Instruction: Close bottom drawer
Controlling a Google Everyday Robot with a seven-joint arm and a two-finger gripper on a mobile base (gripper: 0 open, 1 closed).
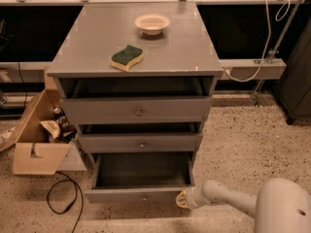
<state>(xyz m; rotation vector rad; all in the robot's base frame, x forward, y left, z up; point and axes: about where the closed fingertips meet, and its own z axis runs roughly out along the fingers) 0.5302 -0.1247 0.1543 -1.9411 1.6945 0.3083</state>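
Observation:
The bottom drawer [138, 194] of the grey three-drawer chest [138, 57] is pulled far out, its inside empty. Its shallow front panel faces me near the floor, with a small round knob at its centre. My gripper [182, 199] sits at the end of the white arm [228, 198], low by the floor, at the right end of that front panel and touching or nearly touching it. The middle drawer [141, 142] and top drawer [137, 110] stand slightly out.
On the chest top lie a green-and-yellow sponge [127, 57] and a small white bowl [152, 23]. An open cardboard box [36, 140] with clutter stands left of the chest. A black cable [60, 198] loops on the speckled floor. A dark cabinet [299, 81] stands at right.

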